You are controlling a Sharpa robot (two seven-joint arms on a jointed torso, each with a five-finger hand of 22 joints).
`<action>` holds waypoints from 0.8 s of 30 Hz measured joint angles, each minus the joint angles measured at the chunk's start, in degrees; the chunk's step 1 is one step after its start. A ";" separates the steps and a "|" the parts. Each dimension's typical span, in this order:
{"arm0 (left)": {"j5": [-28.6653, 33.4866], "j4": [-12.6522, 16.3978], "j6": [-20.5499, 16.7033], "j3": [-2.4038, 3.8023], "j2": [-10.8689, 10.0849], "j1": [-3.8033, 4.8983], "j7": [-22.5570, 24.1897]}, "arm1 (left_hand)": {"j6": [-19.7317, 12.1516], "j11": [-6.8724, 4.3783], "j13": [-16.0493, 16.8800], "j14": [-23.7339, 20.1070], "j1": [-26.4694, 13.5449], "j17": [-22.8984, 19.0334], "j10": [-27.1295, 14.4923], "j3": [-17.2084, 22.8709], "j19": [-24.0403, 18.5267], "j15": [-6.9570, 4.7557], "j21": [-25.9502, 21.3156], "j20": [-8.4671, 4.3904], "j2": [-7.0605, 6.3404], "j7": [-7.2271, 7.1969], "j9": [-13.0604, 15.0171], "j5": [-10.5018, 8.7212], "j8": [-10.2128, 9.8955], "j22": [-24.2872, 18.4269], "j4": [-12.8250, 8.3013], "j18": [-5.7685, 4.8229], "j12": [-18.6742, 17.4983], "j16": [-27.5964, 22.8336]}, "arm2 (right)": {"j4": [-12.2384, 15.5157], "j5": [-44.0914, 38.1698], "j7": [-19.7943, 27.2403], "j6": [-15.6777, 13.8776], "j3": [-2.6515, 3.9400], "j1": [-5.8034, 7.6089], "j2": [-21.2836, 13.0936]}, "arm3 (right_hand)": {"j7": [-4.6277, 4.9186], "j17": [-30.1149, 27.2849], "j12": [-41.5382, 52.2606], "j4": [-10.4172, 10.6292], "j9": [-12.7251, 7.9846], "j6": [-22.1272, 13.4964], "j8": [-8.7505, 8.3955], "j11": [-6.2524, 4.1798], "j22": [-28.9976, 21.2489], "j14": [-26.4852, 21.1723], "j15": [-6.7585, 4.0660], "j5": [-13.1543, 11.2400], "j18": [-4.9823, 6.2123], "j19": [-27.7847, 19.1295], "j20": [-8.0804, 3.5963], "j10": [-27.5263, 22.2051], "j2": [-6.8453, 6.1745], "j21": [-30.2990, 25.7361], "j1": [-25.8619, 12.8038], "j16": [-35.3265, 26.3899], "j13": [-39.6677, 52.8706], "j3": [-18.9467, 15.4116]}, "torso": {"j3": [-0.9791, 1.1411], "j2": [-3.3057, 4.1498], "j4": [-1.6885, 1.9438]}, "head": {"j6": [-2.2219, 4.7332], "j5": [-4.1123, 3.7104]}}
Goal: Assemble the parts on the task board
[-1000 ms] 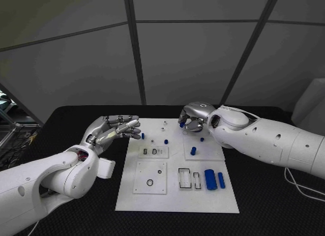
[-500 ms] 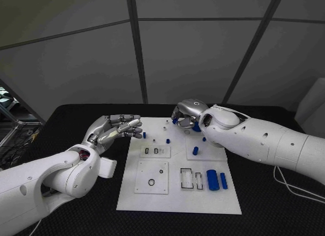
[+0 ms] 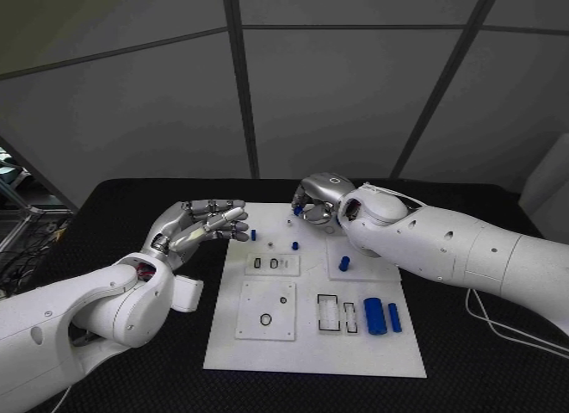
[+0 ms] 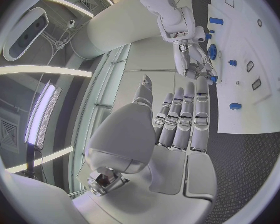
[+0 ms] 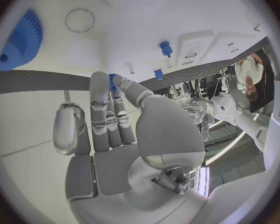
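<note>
Two blue cylinders (image 3: 382,316) flat on task board (image 3: 315,344); right hand (image 3: 315,205) fingers pinching blue part (image 3: 298,209), left hand (image 3: 205,222) fingers apart.

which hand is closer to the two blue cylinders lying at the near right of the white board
Right, though neither is near. The right hand is at the board's far edge, beyond the cylinders and to their left. The left hand hovers off the board's far left corner, farther away diagonally.

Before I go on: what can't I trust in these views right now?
- Right robot hand: a blue part sits at its fingers; its own bulk hides whether it grips it, head view.
- Board far edge: hidden behind that hand.
- Small slots: contents too small to read.
</note>
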 measured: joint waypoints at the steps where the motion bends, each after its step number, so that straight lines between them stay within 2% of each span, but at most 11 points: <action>1: 0.00 0.00 0.00 0.02 0.00 0.00 0.00 | 0.00 0.01 0.00 0.00 0.00 0.00 -0.01 0.00 0.00 0.00 0.00 0.00 0.00 0.00 0.00 0.00 0.00 0.00 0.00 0.00 0.00 0.00 | -0.05 0.00 -0.10 -0.20 0.00 0.02 0.08 | 0.00 0.00 0.00 0.00 0.00 0.00 0.00 0.00 0.00 0.00 0.00 0.00 0.00 0.00 0.00 0.00 0.00 0.00 0.00 0.00 0.00 0.00 | -0.01 0.04 0.04 | 0.00 0.05; 15: 0.00 -0.10 0.00 0.13 -0.11 0.00 -0.03 | 0.00 0.00 0.01 0.00 0.00 0.05 0.00 -0.16 -0.41 0.00 0.00 0.00 0.00 0.00 0.00 0.00 0.00 0.01 -0.16 0.00 0.00 -0.36 | -0.34 -0.01 -0.80 -2.27 0.02 0.18 0.46 | 0.00 0.00 0.00 0.00 -0.01 0.00 0.00 0.00 0.00 0.00 0.00 0.00 0.00 0.00 0.00 0.00 0.00 0.00 0.00 0.00 0.00 -0.01 | -0.04 0.17 0.05 | -0.21 0.55; 24: 0.00 -0.13 0.00 0.14 -0.02 0.05 -0.05 | -0.21 -0.20 0.01 -0.16 0.00 0.04 -0.21 -0.16 -0.41 0.17 0.00 0.00 0.00 0.21 0.00 0.00 0.00 -0.04 -0.16 0.00 0.00 -0.36 | -2.08 -0.02 -0.87 -2.35 0.03 0.28 1.56 | 0.00 -0.06 0.00 -0.01 -0.01 0.00 0.01 0.00 -0.09 0.00 0.00 0.00 0.01 0.00 0.00 -0.01 -0.37 0.00 -0.37 0.00 0.00 -0.01 | -0.04 0.16 0.03 | -0.13 0.60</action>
